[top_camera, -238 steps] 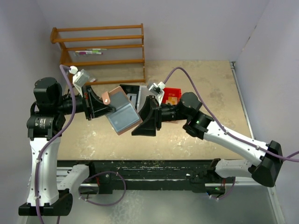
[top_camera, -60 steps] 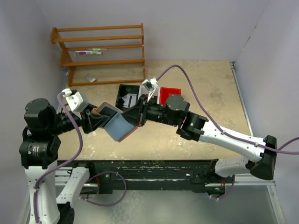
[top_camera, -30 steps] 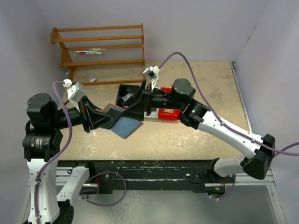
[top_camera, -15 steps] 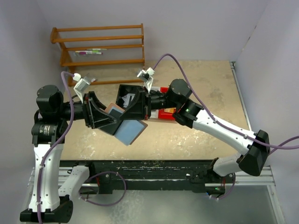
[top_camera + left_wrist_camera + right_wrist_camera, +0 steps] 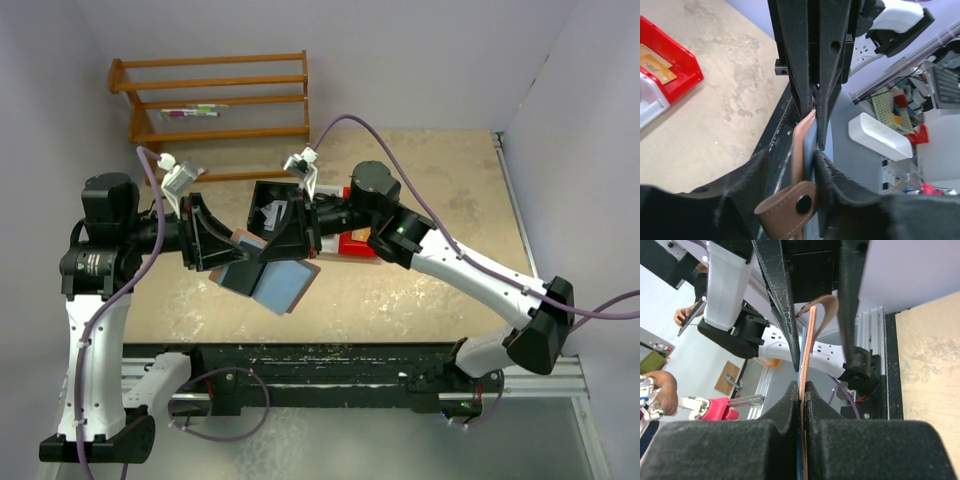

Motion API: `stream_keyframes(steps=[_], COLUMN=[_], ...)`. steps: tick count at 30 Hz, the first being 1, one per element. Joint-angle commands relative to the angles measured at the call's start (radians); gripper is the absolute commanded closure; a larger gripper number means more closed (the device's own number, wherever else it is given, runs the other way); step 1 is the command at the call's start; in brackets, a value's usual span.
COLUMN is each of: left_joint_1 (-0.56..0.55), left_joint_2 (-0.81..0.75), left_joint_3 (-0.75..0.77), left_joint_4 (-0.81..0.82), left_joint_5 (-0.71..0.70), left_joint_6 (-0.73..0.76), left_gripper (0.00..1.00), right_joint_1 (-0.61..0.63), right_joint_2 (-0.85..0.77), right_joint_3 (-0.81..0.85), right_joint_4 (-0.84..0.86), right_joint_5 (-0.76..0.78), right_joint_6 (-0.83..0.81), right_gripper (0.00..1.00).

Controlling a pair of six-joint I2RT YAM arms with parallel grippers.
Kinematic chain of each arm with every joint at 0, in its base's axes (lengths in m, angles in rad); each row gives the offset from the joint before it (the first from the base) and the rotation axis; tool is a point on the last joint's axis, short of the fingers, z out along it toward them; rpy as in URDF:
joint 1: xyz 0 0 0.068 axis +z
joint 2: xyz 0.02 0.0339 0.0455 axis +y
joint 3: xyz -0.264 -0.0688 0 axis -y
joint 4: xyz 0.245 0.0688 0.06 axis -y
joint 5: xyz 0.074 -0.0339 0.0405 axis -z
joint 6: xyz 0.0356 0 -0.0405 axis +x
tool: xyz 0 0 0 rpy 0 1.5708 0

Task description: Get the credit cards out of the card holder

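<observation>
The pinkish-brown card holder (image 5: 285, 283) with light blue lining hangs in the air between both arms. My right gripper (image 5: 270, 248) is shut on its edge, and the right wrist view shows the pads (image 5: 790, 407) pinching the brown and blue layers (image 5: 812, 340). My left gripper (image 5: 790, 160) stands open around the holder's other end. One finger rests against the blue side and the other stands off the leather (image 5: 801, 142), beside the strap tab (image 5: 790, 202). No credit cards show in the holder.
A red bin (image 5: 682, 62) on the table behind holds a flat orange-tan card (image 5: 657, 64). A black bin (image 5: 268, 205) sits next to it, partly under my right arm. A wooden rack (image 5: 215, 110) stands at the back left.
Over the last second my right gripper has closed on the card holder's edge. My left gripper has let go and stands open around it. The holder has swung lower.
</observation>
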Motion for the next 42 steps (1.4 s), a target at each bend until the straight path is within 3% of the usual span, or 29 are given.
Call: stream_keyframes(steps=[1,4,7,9,12,13,16,21,25,34,38,42], left_joint_1=[0.004,0.004,0.004,0.004,0.004,0.004,0.004,0.004,0.004,0.009,0.013,0.053], left_joint_2=[0.032,0.046,0.046,0.046,0.060,0.070,0.123,0.175,0.191,0.225,0.236,0.257], left_joint_3=[0.046,0.033,0.030,0.037,0.056,0.062,0.086,0.088,0.079,0.069,0.081,0.078], left_joint_4=[-0.174,-0.177,-0.182,-0.216,-0.299,-0.327,-0.403,-0.403,-0.363,-0.263,-0.255,-0.261], left_joint_5=[-0.145,-0.148,-0.112,-0.103,-0.100,-0.106,-0.139,-0.141,-0.161,-0.131,-0.128,-0.120], left_joint_6=[0.232,0.239,0.234,0.268,0.351,0.384,0.472,0.491,0.489,0.432,0.435,0.449], left_gripper=[0.63,0.69,0.67,0.58,0.33,0.30,0.28,0.28,0.34,0.80,1.00,1.00], right_joint_1=[-0.010,-0.013,-0.019,-0.027,-0.039,-0.041,-0.047,-0.058,-0.072,-0.086,-0.093,-0.114], right_joint_2=[0.032,0.067,0.087,0.101,0.139,0.152,0.180,0.224,0.243,0.315,0.335,0.360], right_joint_3=[0.119,0.165,0.190,0.206,0.249,0.262,0.285,0.321,0.339,0.408,0.400,0.397], right_joint_4=[-0.053,-0.097,-0.104,-0.112,-0.175,-0.183,-0.205,-0.248,-0.248,-0.149,-0.022,0.123], right_joint_5=[-0.061,-0.079,-0.097,-0.116,-0.133,-0.143,-0.165,-0.182,-0.202,-0.272,-0.306,-0.337], right_joint_6=[-0.047,-0.062,-0.066,-0.066,-0.092,-0.098,-0.108,-0.126,-0.127,-0.045,0.051,0.152], right_gripper=[1.00,1.00,1.00,1.00,1.00,1.00,1.00,1.00,1.00,1.00,1.00,1.00])
